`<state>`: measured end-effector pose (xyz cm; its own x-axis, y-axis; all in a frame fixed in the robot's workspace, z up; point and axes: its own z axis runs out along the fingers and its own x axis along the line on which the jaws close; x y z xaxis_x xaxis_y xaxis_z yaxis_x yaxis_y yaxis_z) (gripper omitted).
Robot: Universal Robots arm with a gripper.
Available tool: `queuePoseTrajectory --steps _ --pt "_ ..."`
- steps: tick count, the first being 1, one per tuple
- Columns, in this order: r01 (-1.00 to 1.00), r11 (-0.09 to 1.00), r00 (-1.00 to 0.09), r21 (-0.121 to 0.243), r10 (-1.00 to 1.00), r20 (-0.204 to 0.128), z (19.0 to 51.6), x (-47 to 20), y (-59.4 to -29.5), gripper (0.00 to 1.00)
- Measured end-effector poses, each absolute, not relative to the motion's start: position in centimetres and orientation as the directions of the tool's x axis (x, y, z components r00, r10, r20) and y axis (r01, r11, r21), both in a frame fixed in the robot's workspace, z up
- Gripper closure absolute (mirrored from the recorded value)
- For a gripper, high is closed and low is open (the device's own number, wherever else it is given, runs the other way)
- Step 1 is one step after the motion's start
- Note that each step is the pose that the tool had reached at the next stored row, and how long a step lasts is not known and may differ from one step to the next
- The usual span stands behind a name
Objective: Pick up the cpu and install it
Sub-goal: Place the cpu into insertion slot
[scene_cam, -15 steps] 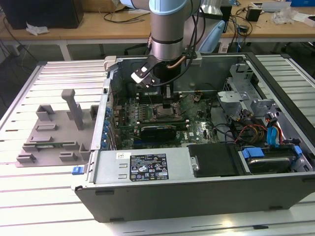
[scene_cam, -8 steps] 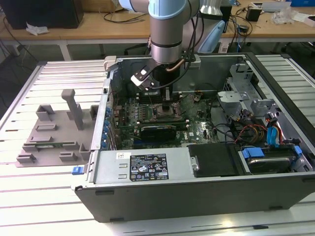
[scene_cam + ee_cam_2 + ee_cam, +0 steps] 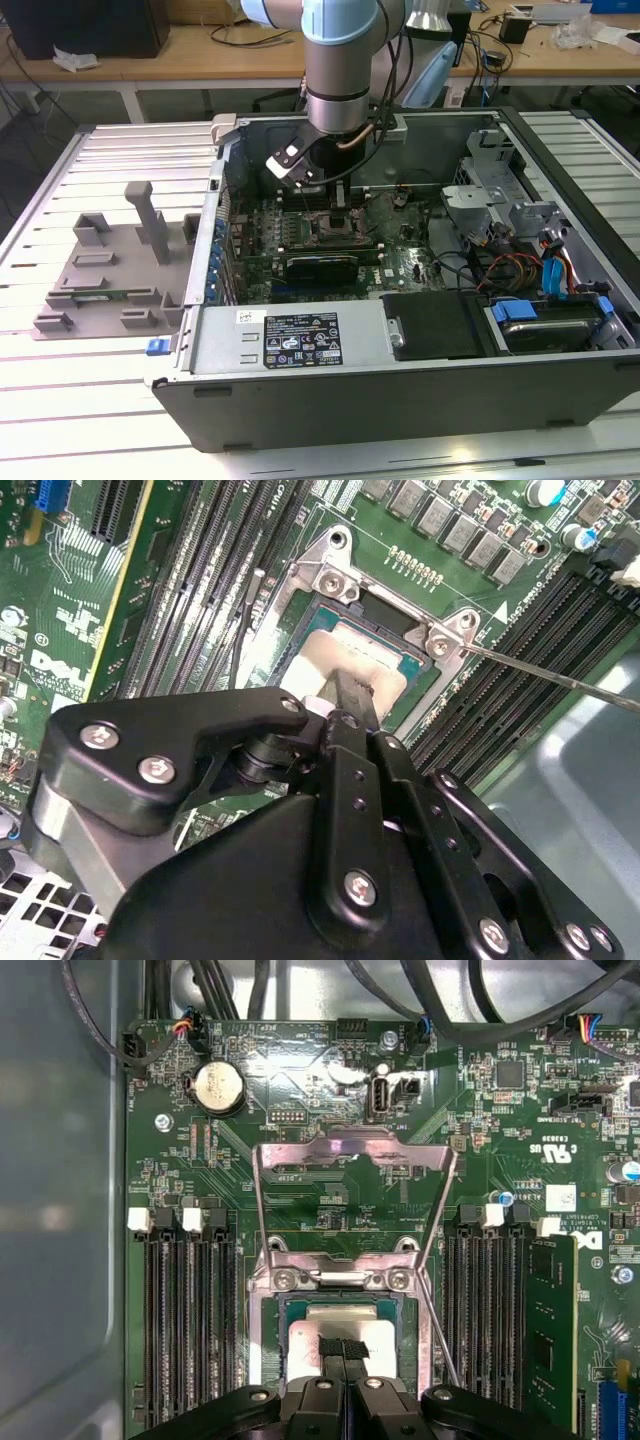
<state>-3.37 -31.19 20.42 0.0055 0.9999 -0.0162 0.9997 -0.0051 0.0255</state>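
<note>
The cpu (image 3: 305, 1345) (image 3: 320, 665) lies flat in the motherboard socket (image 3: 270, 1280), its silver top showing. My gripper (image 3: 343, 1348) (image 3: 352, 690) hangs straight over it with both black fingers pressed together, tips at the middle of the chip's top; I cannot tell whether they touch it. The socket's metal load plate (image 3: 355, 1150) stands swung open beyond the chip, and its thin wire lever (image 3: 560, 675) is raised. In the exterior view the gripper (image 3: 337, 215) reaches down into the open computer case (image 3: 300, 345) over the socket (image 3: 335, 235).
Memory slots (image 3: 185, 1310) flank the socket on both sides, one with a module (image 3: 550, 1320). The case walls, drive cages (image 3: 500, 190) and cables (image 3: 520, 265) crowd the exterior view's right. A grey plastic fixture (image 3: 110, 270) with upright blocks sits on the slatted table left of the case.
</note>
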Motion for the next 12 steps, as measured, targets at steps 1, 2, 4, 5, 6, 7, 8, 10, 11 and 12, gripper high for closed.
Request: queuePoseTrajectory --steps 1,2,4,5,6,7,8,10,11,12 --pt "1.0 -0.005 0.005 0.025 1.0 -0.016 20.42 -3.37 -31.2 0.89" --pt "1.0 -0.005 0.005 0.025 1.0 -0.016 20.41 -3.37 -31.2 0.89" --pt "1.0 -0.005 0.006 0.026 1.0 -0.016 20.39 -3.36 -31.19 0.89" --pt "1.0 -0.005 0.005 0.026 1.0 -0.016 20.36 -3.36 -31.19 0.89" --pt "1.0 -0.005 0.005 0.026 1.0 -0.016 20.32 -3.37 -31.19 0.89" --pt "1.0 -0.005 0.006 0.026 1.0 -0.016 20.31 -3.37 -31.19 0.89" --pt "1.0 -0.005 0.005 0.026 1.0 -0.016 20.3 -3.36 -31.19 0.89" --pt "1.0 -0.005 0.006 0.026 1.0 -0.016 20.29 -3.36 -31.19 0.89" --pt "1.0 -0.005 0.006 0.026 1.0 -0.016 20.29 -3.36 -31.19 0.89" --pt "1.0 -0.005 0.006 0.026 1.0 -0.016 20.31 -3.36 -31.19 0.89"
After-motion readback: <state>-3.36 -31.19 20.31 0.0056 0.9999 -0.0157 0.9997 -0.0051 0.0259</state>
